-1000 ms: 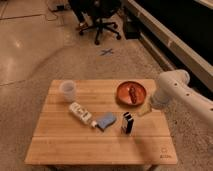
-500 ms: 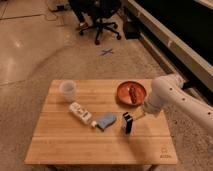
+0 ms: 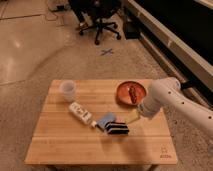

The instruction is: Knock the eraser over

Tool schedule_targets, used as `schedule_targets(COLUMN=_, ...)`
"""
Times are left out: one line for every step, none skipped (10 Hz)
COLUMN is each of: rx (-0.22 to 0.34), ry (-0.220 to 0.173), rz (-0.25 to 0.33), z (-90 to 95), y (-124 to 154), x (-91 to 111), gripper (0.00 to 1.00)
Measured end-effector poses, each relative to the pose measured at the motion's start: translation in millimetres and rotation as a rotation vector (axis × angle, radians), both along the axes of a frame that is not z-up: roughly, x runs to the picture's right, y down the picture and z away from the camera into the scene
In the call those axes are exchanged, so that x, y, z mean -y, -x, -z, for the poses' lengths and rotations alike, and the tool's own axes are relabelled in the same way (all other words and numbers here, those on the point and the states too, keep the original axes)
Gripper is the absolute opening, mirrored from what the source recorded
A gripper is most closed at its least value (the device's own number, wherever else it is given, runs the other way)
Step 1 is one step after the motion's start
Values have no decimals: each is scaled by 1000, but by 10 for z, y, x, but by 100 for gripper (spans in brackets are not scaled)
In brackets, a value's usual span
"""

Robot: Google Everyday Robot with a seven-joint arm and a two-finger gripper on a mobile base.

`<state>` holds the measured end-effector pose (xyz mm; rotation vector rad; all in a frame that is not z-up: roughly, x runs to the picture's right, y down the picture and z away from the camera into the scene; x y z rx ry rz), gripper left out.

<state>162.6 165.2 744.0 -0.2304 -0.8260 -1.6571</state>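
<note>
The eraser (image 3: 117,129), a small black block with a pale strip, lies flat on its side on the wooden table (image 3: 65,145), just right of the blue-grey sponge (image 3: 104,121). My gripper (image 3: 132,120) is over the table at the eraser's right end, at the tip of the white arm (image 3: 167,97) that reaches in from the right. The white bottle (image 3: 81,113) lies to the left of the sponge.
A clear plastic cup (image 3: 67,91) stands at the table's back left. A red plate (image 3: 131,93) with a food item sits at the back right, under the arm. An office chair (image 3: 100,20) and a blue tape cross (image 3: 106,51) are on the floor beyond.
The arm swung leftward toward the eraser. The eraser, upright before, has toppled to the left and now lies flat by the sponge.
</note>
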Motion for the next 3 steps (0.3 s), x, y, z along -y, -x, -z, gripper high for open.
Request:
schedule_targets(rx=20, ry=7, rz=0, z=54, y=44, x=-51, gripper=80)
schedule_targets(rx=34, ry=10, rz=0, z=99, y=52, x=-100, gripper=80)
schedule_targets(rx=34, ry=10, rz=0, z=98, y=53, x=-100, gripper=80)
